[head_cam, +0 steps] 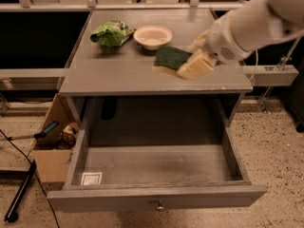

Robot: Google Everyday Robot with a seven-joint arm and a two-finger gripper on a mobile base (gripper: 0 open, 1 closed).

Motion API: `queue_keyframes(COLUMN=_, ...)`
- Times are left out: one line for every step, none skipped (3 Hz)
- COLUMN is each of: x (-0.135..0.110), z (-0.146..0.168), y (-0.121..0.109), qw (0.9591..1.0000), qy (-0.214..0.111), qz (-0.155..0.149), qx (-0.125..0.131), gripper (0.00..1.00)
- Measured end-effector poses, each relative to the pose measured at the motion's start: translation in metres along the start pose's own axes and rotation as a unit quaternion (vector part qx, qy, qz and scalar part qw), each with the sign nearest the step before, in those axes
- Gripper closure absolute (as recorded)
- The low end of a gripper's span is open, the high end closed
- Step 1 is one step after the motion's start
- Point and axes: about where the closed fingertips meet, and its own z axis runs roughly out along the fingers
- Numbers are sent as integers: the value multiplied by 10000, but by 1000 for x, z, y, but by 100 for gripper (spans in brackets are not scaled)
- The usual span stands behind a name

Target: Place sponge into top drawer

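Observation:
The sponge (171,57), dark green on top with a pale yellow layer beneath, hangs tilted just above the front right part of the cabinet top (109,72). My gripper (191,65) comes in from the right and is shut on the sponge's right end, with one cream finger (197,66) showing in front. The top drawer (156,164) is pulled wide open below. It has a bare grey floor, a white sticker (91,178) at its front left corner and a small round knob (160,205) on its front.
A light green snack bag (111,33) and a pale bowl (153,36) sit at the back of the cabinet top. A cardboard box (50,148) with tools stands on the floor to the left. A black pole (19,194) lies beside it.

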Motion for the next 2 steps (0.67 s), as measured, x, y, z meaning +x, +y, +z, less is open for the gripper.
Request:
queue_keyframes(x=37, z=-22, y=44, qw=9996, qy=-24, qz=194, qx=216, gripper=100)
queue_keyframes(x=32, z=-20, y=43, qw=9997, qy=-28, qz=151, qx=210, gripper=100)
